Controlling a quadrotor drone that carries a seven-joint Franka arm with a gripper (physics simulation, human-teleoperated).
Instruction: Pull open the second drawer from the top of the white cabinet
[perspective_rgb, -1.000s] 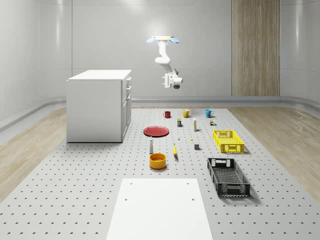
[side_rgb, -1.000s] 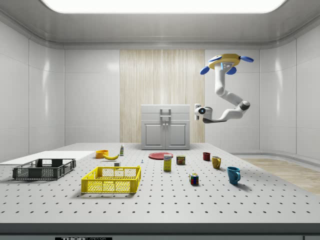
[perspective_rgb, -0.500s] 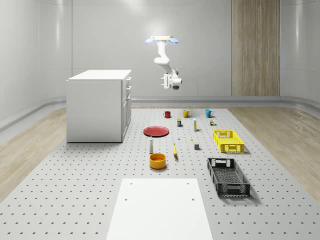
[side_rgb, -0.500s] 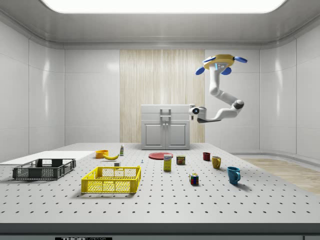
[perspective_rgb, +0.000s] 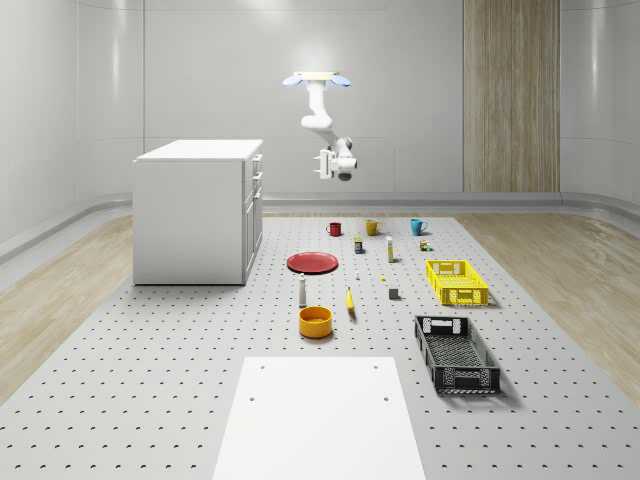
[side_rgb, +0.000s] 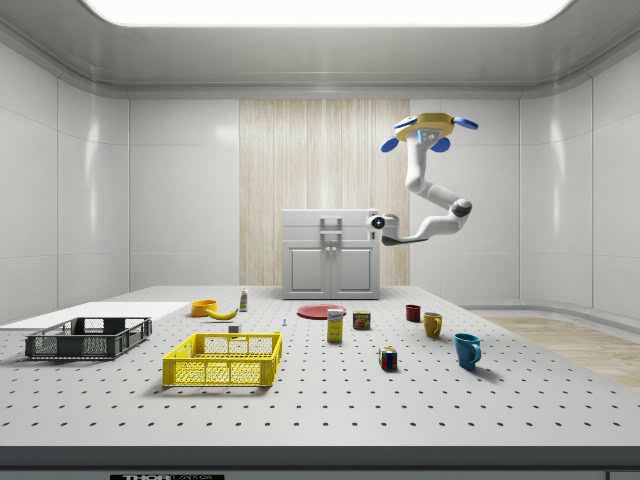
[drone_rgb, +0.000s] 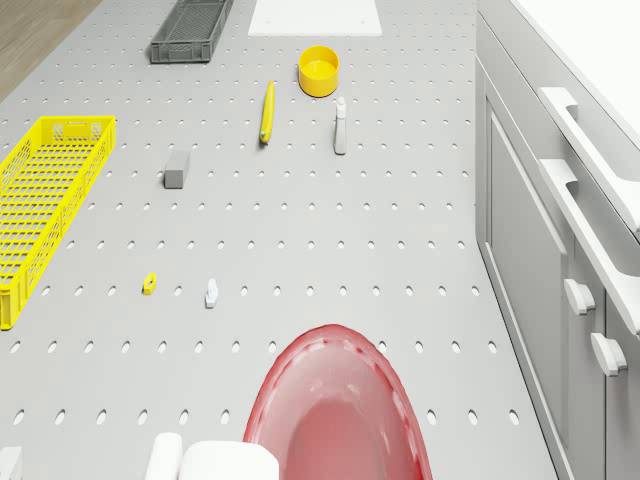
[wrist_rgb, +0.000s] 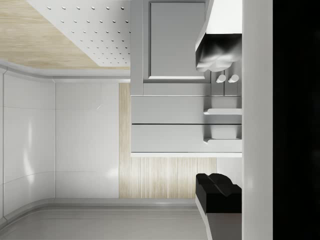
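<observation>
Two empty crates (perspective_rgb: 456, 282), closed white cabinet (perspective_rgb: 195, 215)

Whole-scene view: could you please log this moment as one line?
drone: hovering beside white cabinet | hand: open, facing drawers | second drawer: closed
</observation>
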